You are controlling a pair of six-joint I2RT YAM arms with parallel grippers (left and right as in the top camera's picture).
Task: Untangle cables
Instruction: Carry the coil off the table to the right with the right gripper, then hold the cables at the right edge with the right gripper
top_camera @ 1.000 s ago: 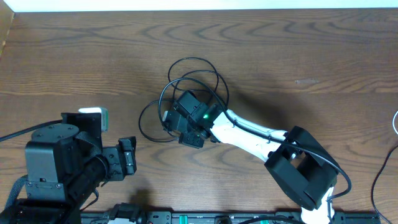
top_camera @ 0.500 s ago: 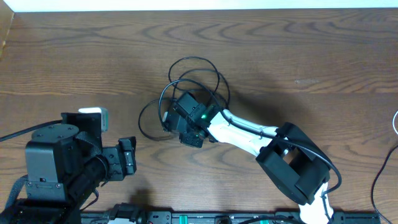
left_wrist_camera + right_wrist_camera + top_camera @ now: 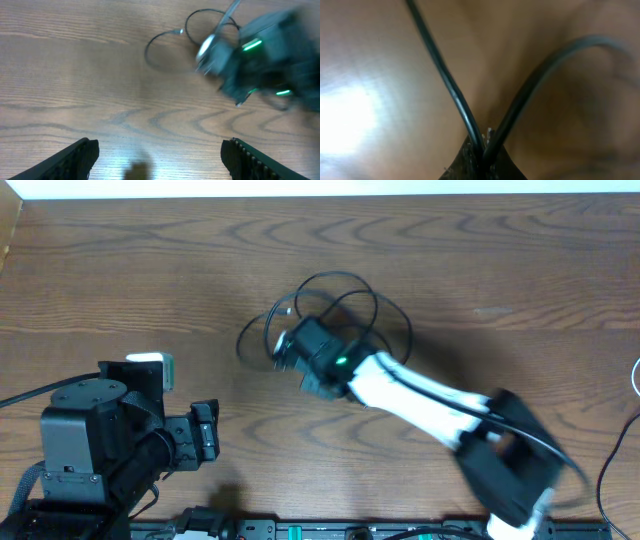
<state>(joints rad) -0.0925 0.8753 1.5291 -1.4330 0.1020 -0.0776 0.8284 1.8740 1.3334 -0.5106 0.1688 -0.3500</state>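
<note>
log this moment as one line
step: grasp | right gripper: shut on cables, two black strands pinched | left gripper: open, holding nothing, apart from the tangle | cables: looped together, not yet untangled

Overhead view looks straight down from high above the wooden counter (image 3: 480, 270). Left wrist view faces forward, high over the counter, and shares the looped cables (image 3: 338, 275) with the overhead view. Right wrist view sits extremely close on two cable strands.
</note>
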